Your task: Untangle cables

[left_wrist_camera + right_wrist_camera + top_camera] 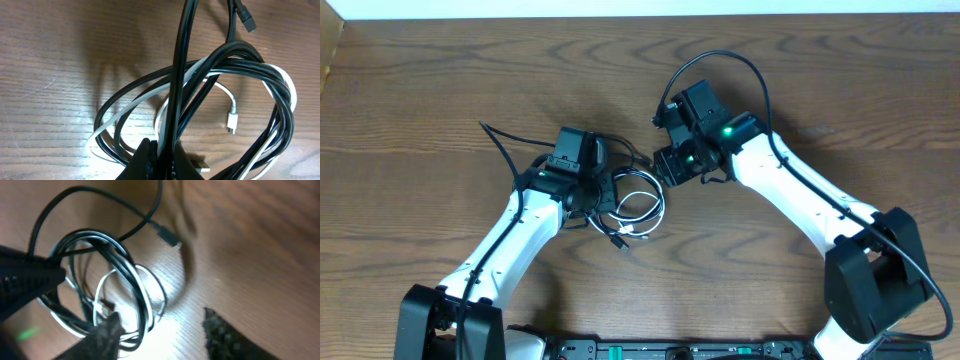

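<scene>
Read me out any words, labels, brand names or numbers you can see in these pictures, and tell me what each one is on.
No text can be read in any view.
The cables: black cords, white cord and its white plug show no print.
Dark strip at the overhead's bottom edge: small green and white marks, too small to read.
Right arm: only a green light, no label.

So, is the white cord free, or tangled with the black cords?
Tangled. The white cord threads through loops of the black cords, all in one coiled bundle.
</scene>
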Motion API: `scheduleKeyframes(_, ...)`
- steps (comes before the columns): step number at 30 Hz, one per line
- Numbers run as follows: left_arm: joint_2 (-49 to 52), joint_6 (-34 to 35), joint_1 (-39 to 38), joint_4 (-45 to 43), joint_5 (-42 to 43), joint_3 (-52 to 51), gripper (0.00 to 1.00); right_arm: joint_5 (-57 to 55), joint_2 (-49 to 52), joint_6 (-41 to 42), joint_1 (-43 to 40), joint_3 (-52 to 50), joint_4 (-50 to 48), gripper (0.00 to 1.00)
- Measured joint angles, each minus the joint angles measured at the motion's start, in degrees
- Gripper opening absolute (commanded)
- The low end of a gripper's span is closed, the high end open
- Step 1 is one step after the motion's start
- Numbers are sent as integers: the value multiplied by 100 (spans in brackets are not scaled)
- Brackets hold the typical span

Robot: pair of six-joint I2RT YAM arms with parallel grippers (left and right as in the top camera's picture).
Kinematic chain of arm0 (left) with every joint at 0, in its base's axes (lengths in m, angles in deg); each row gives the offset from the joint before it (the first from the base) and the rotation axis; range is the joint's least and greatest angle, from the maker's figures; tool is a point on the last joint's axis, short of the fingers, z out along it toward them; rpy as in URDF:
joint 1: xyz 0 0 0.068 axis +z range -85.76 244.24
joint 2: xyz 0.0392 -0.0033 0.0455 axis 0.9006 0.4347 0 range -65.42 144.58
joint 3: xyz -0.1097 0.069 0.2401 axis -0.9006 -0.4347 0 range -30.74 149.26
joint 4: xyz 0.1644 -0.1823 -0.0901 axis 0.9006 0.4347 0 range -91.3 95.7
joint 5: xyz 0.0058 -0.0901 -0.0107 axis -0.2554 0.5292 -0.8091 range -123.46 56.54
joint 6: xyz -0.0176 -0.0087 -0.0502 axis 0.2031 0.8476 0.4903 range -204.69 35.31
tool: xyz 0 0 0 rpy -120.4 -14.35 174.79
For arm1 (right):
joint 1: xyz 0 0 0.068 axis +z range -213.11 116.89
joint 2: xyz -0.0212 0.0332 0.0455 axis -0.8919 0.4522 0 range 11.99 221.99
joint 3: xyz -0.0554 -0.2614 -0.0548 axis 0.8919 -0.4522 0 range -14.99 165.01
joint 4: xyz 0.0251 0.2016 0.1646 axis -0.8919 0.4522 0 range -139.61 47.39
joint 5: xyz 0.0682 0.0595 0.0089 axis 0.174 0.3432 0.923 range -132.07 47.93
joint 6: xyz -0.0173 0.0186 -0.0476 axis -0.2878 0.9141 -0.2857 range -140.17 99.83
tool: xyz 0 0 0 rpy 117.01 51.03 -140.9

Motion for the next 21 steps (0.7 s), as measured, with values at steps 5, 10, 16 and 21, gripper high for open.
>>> scheduleKeyframes(5, 0, 271, 0, -39, -42, 0, 8, 142, 17, -28, 142, -2, -87, 30)
scheduleKeyframes(10, 0, 407, 0, -57, -35, 0, 8, -157, 181, -11, 361, -2, -96, 31)
scheduleKeyframes(16, 0, 433, 0, -57, 33, 0, 8, -743, 658, 96, 511, -2, -168, 41)
scheduleKeyframes(21, 0, 435, 0, -98, 208, 0, 7, -999, 1073, 133, 514, -4, -363, 1)
